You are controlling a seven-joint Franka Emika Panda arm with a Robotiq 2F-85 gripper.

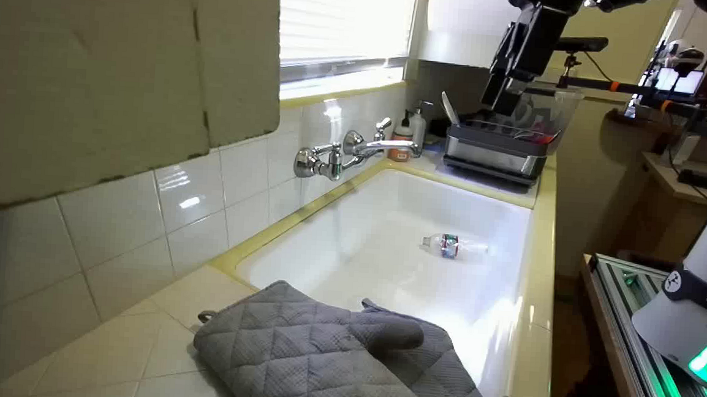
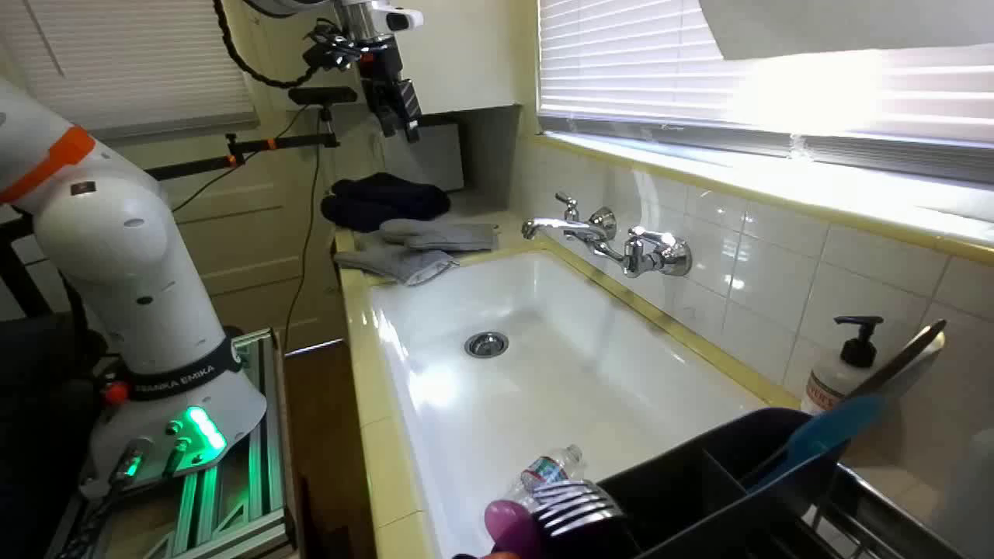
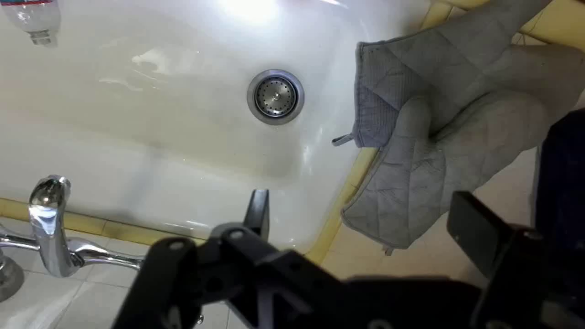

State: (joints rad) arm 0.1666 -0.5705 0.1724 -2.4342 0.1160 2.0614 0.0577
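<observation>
My gripper is open, with nothing between its fingers. It hangs in the air above the counter end and sink corner; it also shows in both exterior views. Two grey quilted oven mitts lie overlapping below it, partly over the sink's edge; they show in both exterior views. The white sink holds a clear plastic bottle with a coloured label, lying on its side. The bottle is cut off in the wrist view.
A chrome faucet juts over the sink from the tiled wall. A metal drain is in the sink floor. A dish rack with utensils and soap bottles stand at the far end. Dark cloth items lie behind the mitts.
</observation>
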